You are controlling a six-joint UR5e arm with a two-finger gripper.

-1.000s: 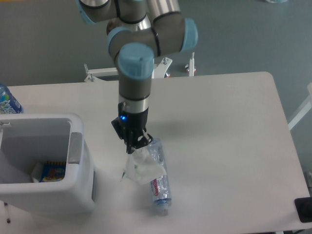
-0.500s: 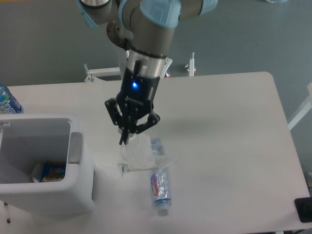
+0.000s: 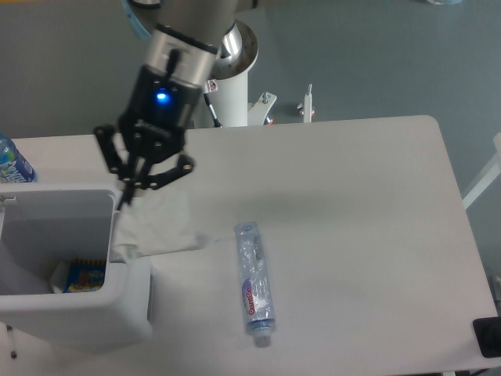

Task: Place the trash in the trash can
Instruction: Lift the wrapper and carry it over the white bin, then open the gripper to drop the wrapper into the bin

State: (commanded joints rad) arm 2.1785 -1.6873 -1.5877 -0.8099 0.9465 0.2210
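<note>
- Over the far-right corner of the large white rectangular plastic bin (image 3: 137,309), the two-finger gripper (image 3: 131,192) hangs with its fingers pinched together on the top of the crumpled white translucent wrapper (image 3: 156,227).
- Change since one second ago: the gripper was then low beside the crushed clear plastic bottle with the red-and-purple label (image 3: 254,283), with the wrapper bunched against that bottle. The arm has since lifted and swung left, carrying the wrapper with it.
- Wrapper position: it dangles from the fingertips, draped across the bin's right rim. Its lower edge lies over the spot where the grey pad was visible earlier; that pad is now covered. Part of the wrapper overhangs the white table (image 3: 368,204) rather than the bin opening.
- Bottle position: on the table, lying lengthwise, cap end toward the camera, well apart from the gripper and apart from the bin. It appears unchanged from its earlier pose.
- Bin contents: a small packet with a blue-and-yellow print (image 3: 84,276) rests on the floor of the bin.
- Blue-labelled water bottle (image 3: 11,162): at the far-left edge, behind the bin; not part of the task.
- Assessment: the carry of the first piece is nearly complete. A further leftward move seems required before release, otherwise the wrapper may slide off the rim onto the table. The crushed bottle remains to be collected.
</note>
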